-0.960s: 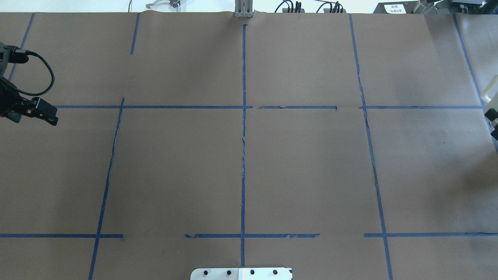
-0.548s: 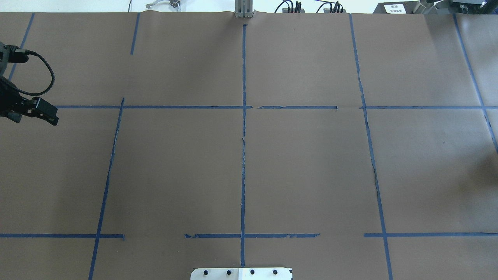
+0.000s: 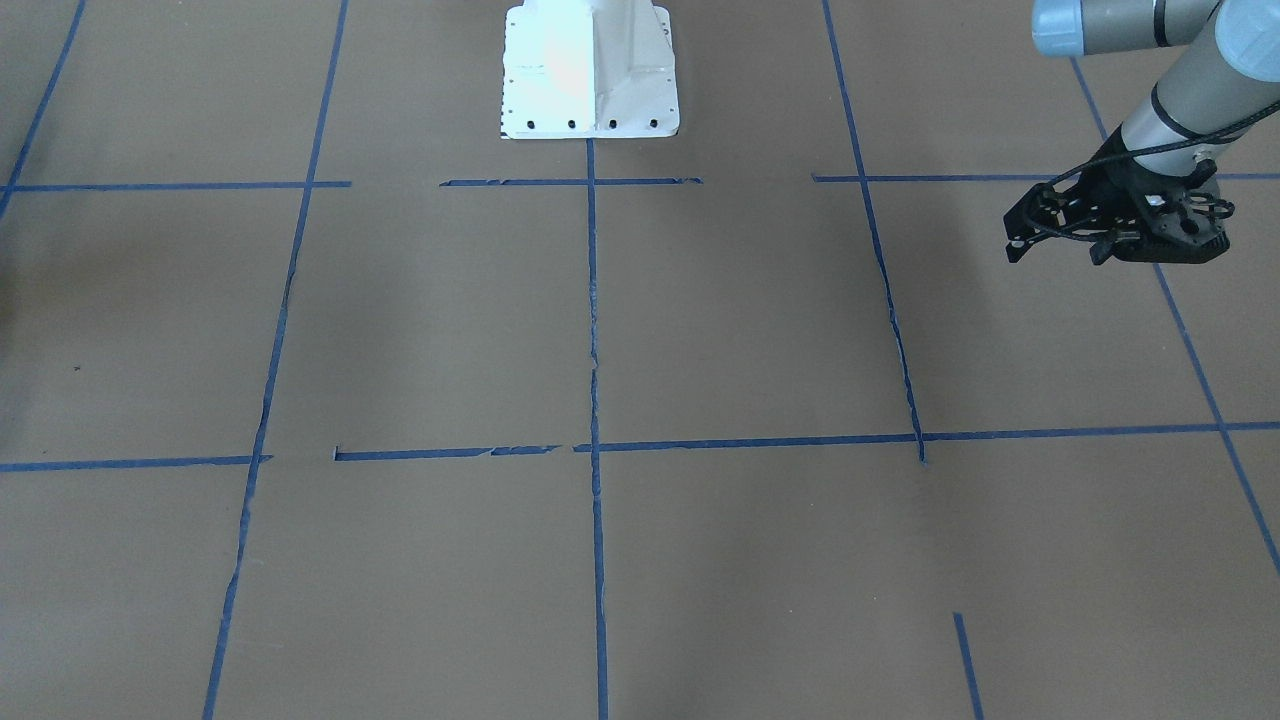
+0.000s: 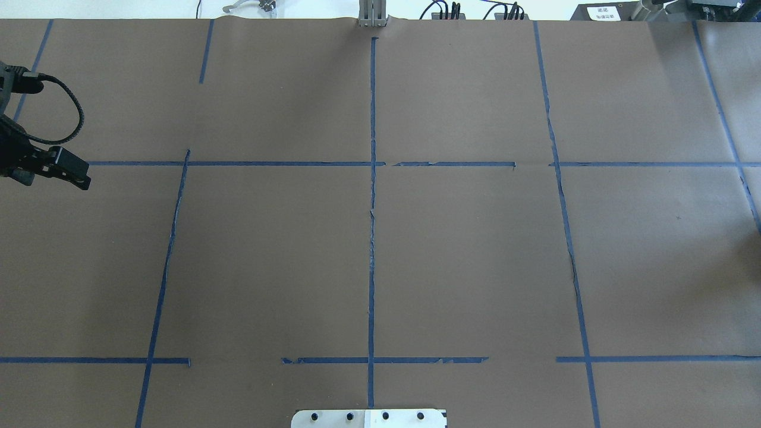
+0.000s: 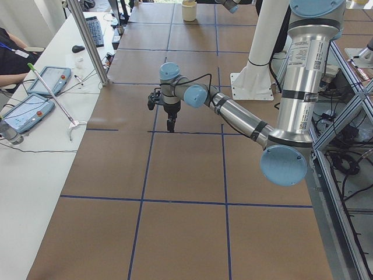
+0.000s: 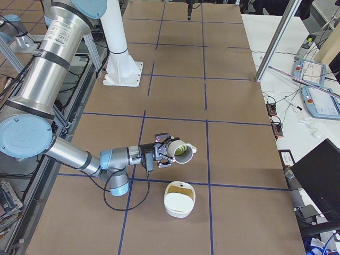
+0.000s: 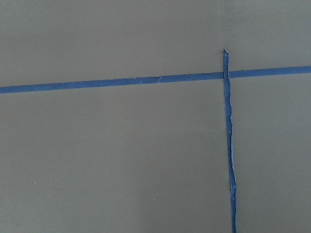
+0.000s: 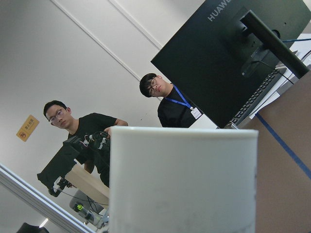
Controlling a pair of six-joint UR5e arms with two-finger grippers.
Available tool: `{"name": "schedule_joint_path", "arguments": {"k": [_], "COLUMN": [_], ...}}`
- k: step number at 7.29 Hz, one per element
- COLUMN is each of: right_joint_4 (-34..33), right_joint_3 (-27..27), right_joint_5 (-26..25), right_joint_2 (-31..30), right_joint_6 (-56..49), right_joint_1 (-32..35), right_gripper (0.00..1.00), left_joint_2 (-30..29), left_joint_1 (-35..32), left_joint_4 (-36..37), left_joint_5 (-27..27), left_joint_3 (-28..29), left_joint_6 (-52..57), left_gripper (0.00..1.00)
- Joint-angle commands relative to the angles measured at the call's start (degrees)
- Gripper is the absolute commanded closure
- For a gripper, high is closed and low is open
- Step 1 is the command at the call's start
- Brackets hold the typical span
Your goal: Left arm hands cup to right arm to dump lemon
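The cup (image 6: 178,151) is a white mug, held tipped on its side in the air at the tip of my right arm, the near one in the exterior right view. Its mouth faces the table's end, and the yellow-green lemon (image 6: 182,150) shows inside it. The cup's white wall (image 8: 182,182) fills the lower part of the right wrist view, but the cup is out of sight in the exterior left view (image 5: 188,10). The right gripper (image 6: 159,152) is closed on the cup. My left gripper (image 4: 56,169) (image 3: 1060,245) hangs open and empty over the table's left side.
A white bowl-like container (image 6: 179,199) stands on the brown paper just below the tipped cup. The robot's white base (image 3: 590,70) is at the table's middle edge. Two operators (image 8: 170,99) sit beyond the table's right end by a monitor (image 8: 233,53). A side bench holds tablets (image 5: 29,111).
The cup and right gripper showed at the overhead view's right edge a second ago and have since left that view. The left gripper has hardly moved.
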Motion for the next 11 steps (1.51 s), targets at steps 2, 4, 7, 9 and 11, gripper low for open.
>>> {"name": "schedule_joint_path", "arguments": {"k": [2, 4, 7, 9, 11], "right_joint_4": [1.36, 1.44, 12.59, 13.57, 14.45], "right_joint_3": [-3.33, -3.42, -13.25, -13.35, -13.53], "right_joint_5": [0.09, 0.18, 0.0, -1.13, -1.58], "right_joint_2": [2.97, 3.41, 7.53, 7.54, 7.46], "right_joint_6": [24.55, 36.52, 47.72, 59.19, 63.35], "right_joint_1": [3.45, 5.47, 8.72, 9.96, 10.13], "right_gripper": [0.89, 0.9, 0.9, 0.89, 0.88], "left_joint_2": [-0.26, -0.27, -0.44, -0.96, -1.06], "left_joint_1": [0.0, 0.09, 0.18, 0.18, 0.18], "left_joint_4": [0.46, 0.46, 0.55, 0.64, 0.55], "left_joint_5": [0.0, 0.0, 0.0, 0.0, 0.0], "left_joint_3": [-0.42, -0.42, -0.42, -0.42, -0.42], "left_joint_6": [-0.01, -0.01, -0.01, -0.01, -0.01], "left_gripper": [0.0, 0.0, 0.0, 0.0, 0.0]}}
